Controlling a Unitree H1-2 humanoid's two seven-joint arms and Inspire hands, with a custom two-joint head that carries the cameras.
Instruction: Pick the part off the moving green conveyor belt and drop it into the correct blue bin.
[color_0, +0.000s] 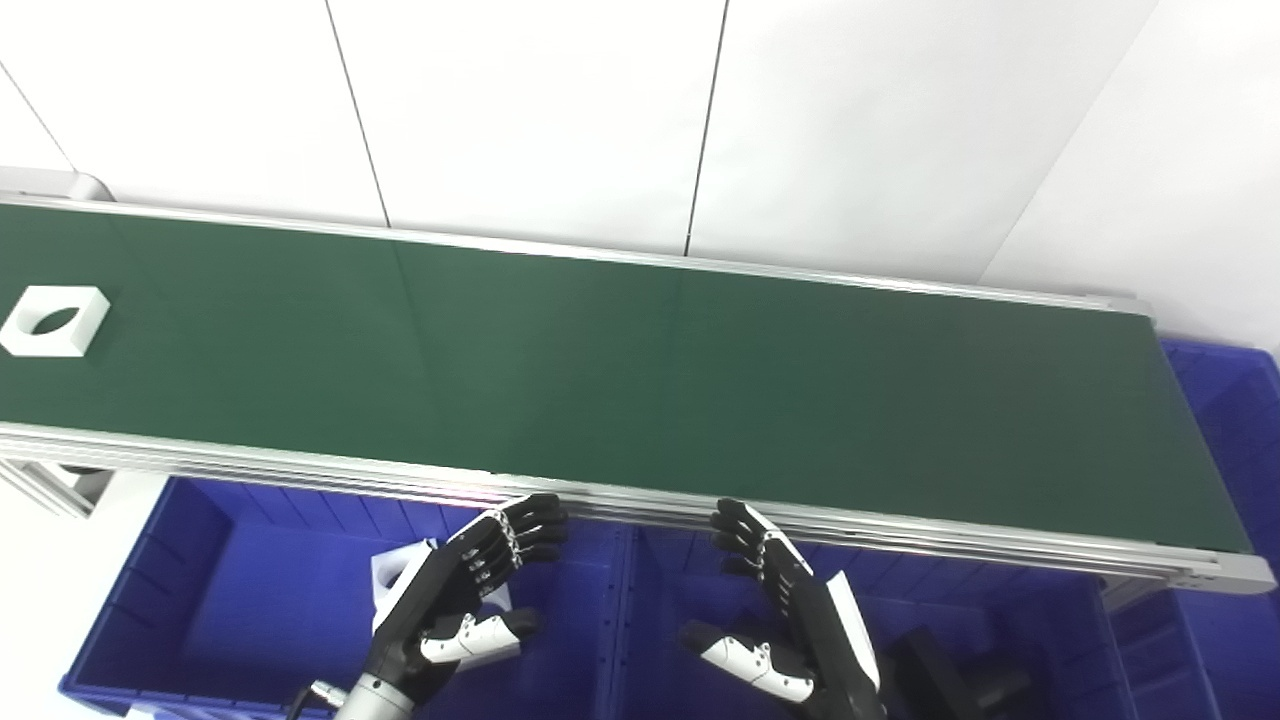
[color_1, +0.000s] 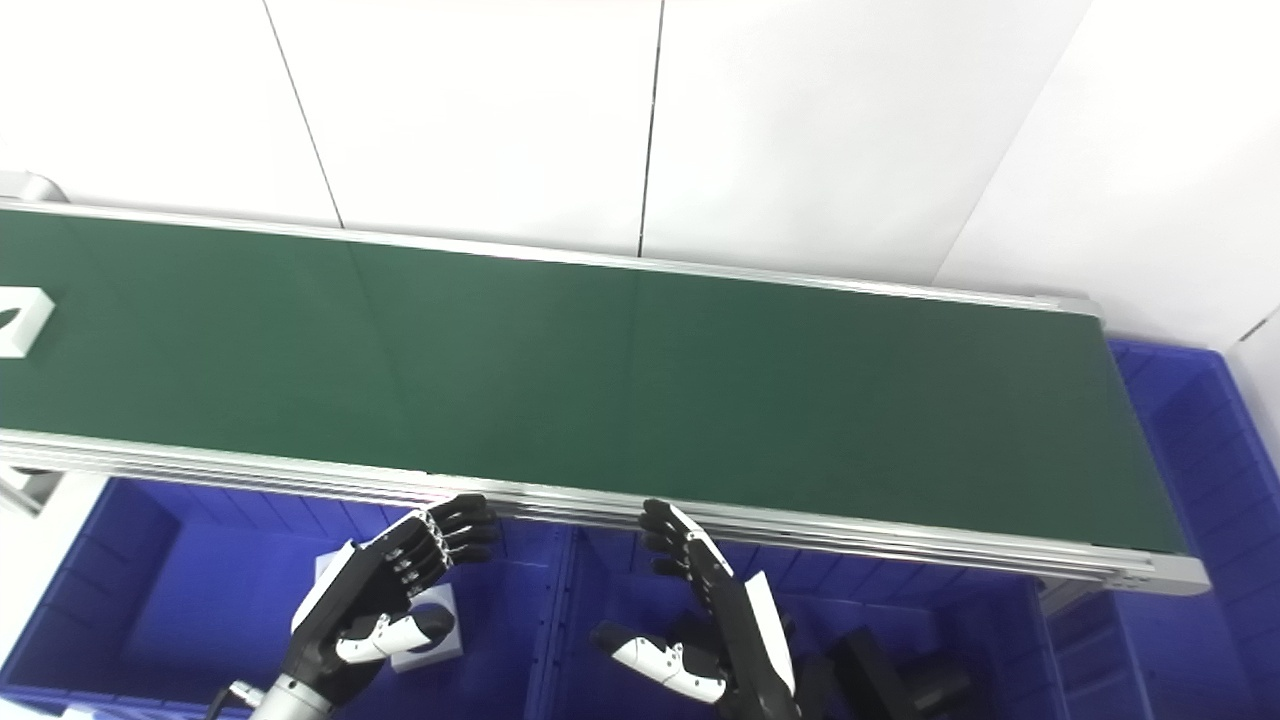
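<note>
A white square part with an oval hole (color_0: 55, 321) lies on the green conveyor belt (color_0: 620, 370) at its far left end; the right eye view cuts it at the frame edge (color_1: 20, 320). My left hand (color_0: 460, 600) hovers open over the left blue bin (color_0: 210, 590), below the belt's near rail. Beside it my right hand (color_0: 780, 610) is open too, above the middle blue bin (color_0: 960, 610). Neither hand holds anything, and both are far from the part.
A white part (color_1: 430, 625) lies in the left bin, partly hidden behind my left hand. Black parts (color_0: 950, 670) lie in the middle bin. A third blue bin (color_0: 1230, 420) stands past the belt's right end. The aluminium rail (color_0: 900, 530) runs just beyond my fingertips.
</note>
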